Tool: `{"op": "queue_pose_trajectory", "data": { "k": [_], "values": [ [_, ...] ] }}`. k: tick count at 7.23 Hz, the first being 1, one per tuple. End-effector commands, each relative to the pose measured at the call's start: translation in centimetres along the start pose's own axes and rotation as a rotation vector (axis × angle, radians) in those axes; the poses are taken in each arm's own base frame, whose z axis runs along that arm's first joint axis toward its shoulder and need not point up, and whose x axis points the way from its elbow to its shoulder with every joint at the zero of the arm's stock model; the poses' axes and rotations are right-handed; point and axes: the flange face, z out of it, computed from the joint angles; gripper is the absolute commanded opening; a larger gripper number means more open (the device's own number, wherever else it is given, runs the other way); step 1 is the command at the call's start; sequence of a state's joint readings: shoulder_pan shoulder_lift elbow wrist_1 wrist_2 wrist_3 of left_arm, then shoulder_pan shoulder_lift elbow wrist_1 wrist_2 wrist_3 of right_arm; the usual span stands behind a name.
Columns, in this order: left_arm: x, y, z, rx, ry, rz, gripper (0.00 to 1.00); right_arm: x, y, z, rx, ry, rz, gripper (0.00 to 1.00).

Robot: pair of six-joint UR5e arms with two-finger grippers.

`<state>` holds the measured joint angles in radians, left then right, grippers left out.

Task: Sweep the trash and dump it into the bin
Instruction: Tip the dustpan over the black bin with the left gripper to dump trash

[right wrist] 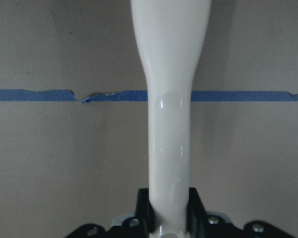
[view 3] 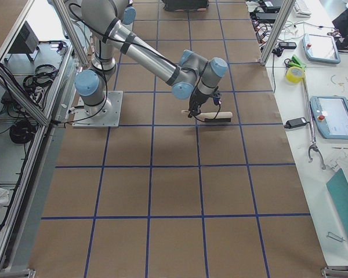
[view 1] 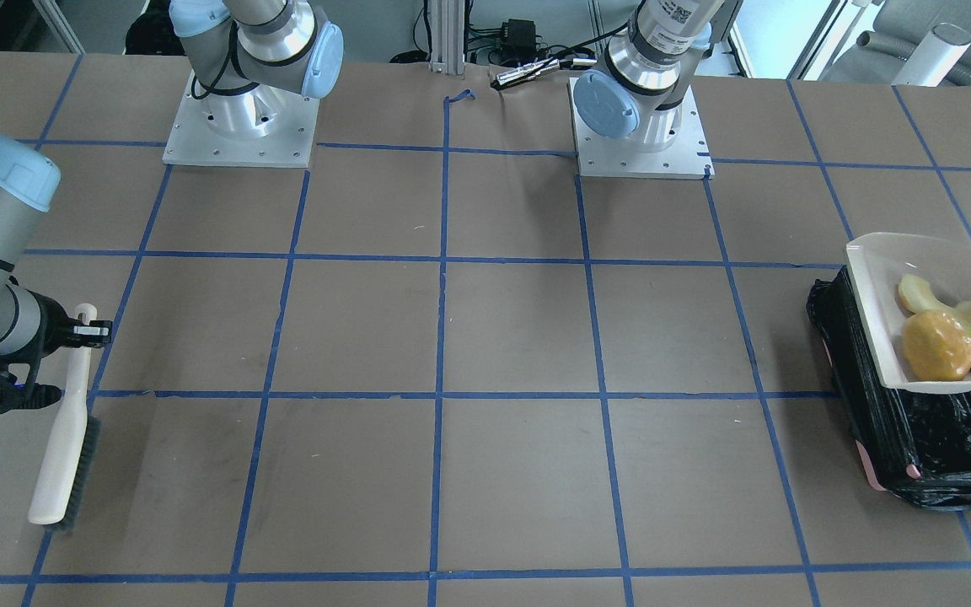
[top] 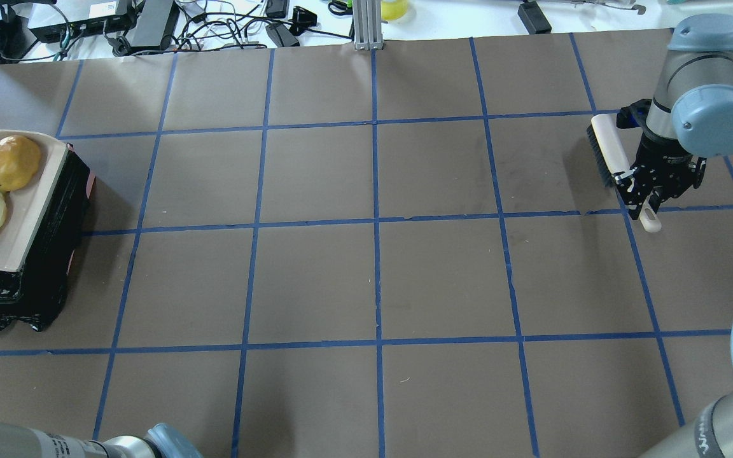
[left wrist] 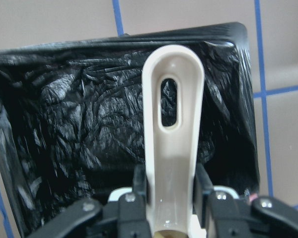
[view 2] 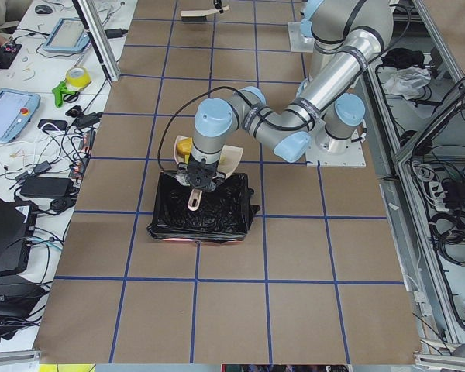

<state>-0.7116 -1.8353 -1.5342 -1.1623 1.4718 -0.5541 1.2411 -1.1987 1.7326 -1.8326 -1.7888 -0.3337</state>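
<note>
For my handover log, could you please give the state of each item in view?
bin: lined, no trash visible inside.
dustpan: held above the bin, loaded.
trash: all three pieces in the dustpan.
brush: gripped by its handle.
left gripper: shut on dustpan handle.
right gripper: shut on brush.

Brown table (top: pixel 443 280) gridded with blue tape (top: pixel 376 222); white side bench (view 2: pixel 31 74) cluttered with cables (view 2: pixel 62 147), tablets (view 2: pixel 12 112); aluminium post (top: pixel 361 25)
</note>
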Motion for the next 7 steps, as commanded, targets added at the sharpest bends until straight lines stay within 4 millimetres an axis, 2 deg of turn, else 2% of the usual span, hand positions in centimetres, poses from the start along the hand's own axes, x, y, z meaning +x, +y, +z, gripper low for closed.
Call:
{"op": "queue_pose_trajectory", "data": {
  "k": [1,2,3,4,6,7],
  "values": [
    [-1.8,-3.7,0.4,0.028,-0.017,0.026,0.0,0.0,-0.2,0.4,-0.006,-0.002,-0.001,0.0],
    [-1.9,-5.0,1.2,0.083,-0.023,0.052,0.0,-0.1,-0.2,0.5,-0.009,-0.003,-0.001,0.0],
    [-1.6,-5.9,2.2,0.125,-0.016,0.097,0.0,-0.1,-0.4,0.8,-0.012,-0.004,0.001,0.07],
    [-1.6,-6.6,2.8,0.166,-0.026,0.117,0.0,-0.1,-0.4,0.9,-0.014,-0.005,0.001,0.2],
    [-1.7,-7.7,2.7,0.289,-0.056,0.177,0.0,-0.1,-0.5,1.0,-0.014,-0.007,0.007,0.36],
    [-1.2,-7.5,1.7,0.336,-0.038,0.206,0.0,0.0,-0.5,1.0,-0.015,-0.005,0.007,0.43]
  ]
}}
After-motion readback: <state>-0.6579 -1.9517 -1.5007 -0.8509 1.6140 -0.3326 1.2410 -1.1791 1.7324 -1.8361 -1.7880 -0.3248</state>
